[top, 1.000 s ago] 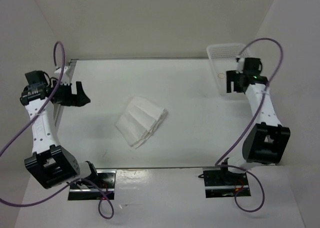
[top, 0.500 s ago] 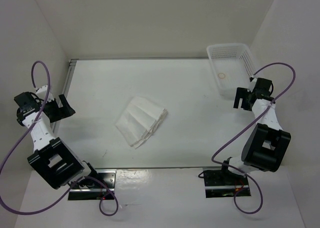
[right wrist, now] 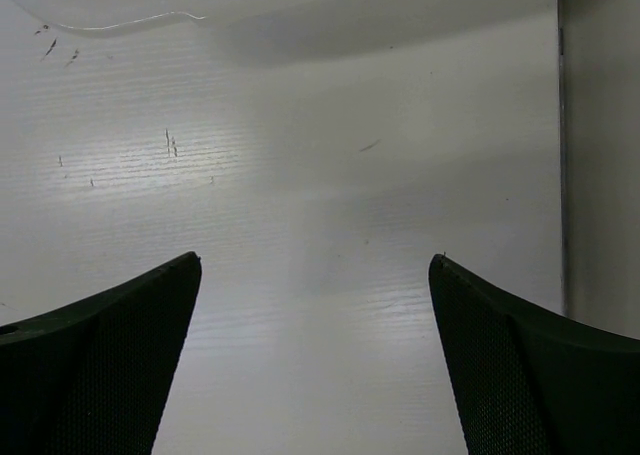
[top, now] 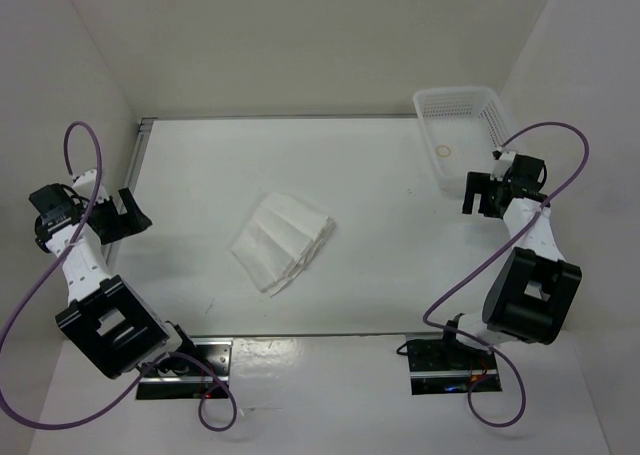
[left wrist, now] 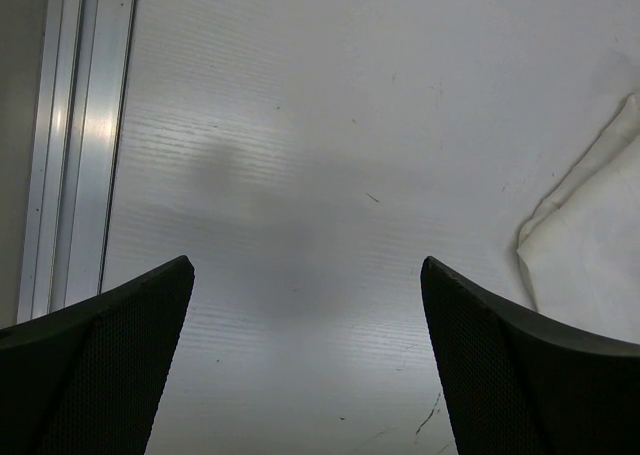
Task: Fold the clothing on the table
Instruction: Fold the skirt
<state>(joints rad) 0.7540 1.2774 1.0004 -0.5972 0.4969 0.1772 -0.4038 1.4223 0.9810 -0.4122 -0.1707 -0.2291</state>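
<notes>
Black over a white table (top: 400,265) are my two grippers: the left gripper (top: 128,210) by the left rail and the right gripper (top: 480,193) near the right edge, both with jaws spread wide and holding nothing. Between them, well apart from each, lies the one piece of clothing (top: 283,243), pleated and lying in flat, tilted layers; I judge it light, limp and prone to sliding, best pinched at a corner or hem edge. Farthest, in the right corner, sits one mesh basket (top: 487,103) with one small ring (top: 444,152) inside.
</notes>
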